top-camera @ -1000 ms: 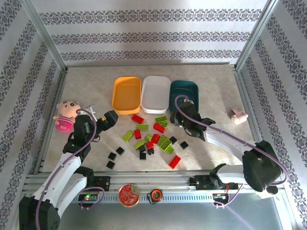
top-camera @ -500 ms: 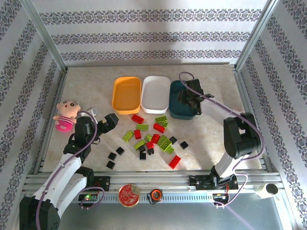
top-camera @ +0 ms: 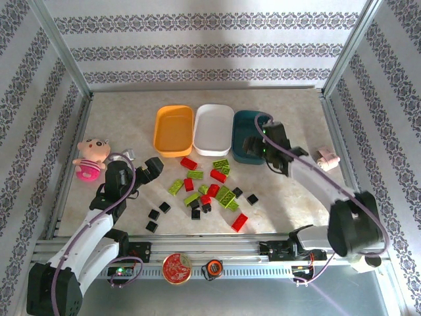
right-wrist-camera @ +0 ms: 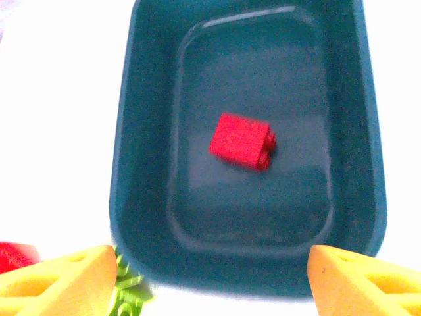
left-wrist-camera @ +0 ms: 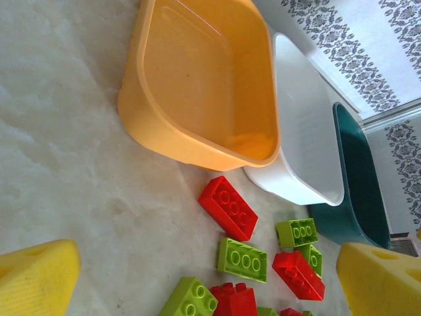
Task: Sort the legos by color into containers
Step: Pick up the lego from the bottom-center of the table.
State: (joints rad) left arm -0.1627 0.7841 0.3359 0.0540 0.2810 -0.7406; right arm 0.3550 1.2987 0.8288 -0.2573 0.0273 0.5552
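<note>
- The surface [top-camera: 131, 112] carries three containers in a row at its far side. The loose legos are spread between that row and the arm bases.
- The containers are the orange-yellow bin [top-camera: 173, 131], the white bin [top-camera: 214, 130] and the dark teal bin [top-camera: 242, 125], standing just beside one another. The first two look empty.
- The right pincer [top-camera: 258, 146] hangs over the teal bin [right-wrist-camera: 217, 79]. In its wrist view the pincer [right-wrist-camera: 212, 253] has its fingers well apart with nothing between them.
- The left pincer [top-camera: 152, 166] hovers low near the orange-yellow bin's near corner. Its wrist view shows it [left-wrist-camera: 209, 263] spread wide and empty, facing the bins.
- The pile of legos [top-camera: 207, 187] mixes red and lime green bricks, some touching. Small black cubes [top-camera: 154, 214] lie scattered toward the near edge.
- One red brick [right-wrist-camera: 241, 141] lies on its side near the middle of the teal bin's floor, so that drop looks finished and teal is now the home for red.
- To do this step well, the right arm should stay above the bin's rim while swinging back, so it does not drag the bin against its neighbour.
- The lone red brick [left-wrist-camera: 228, 207] in front of the orange-yellow bin suits the left pincer. It should close across the brick's short sides, clear of the green brick [left-wrist-camera: 242, 259] just beside it.
- That brick also belongs in the teal bin, not in the nearer orange-yellow one.
</note>
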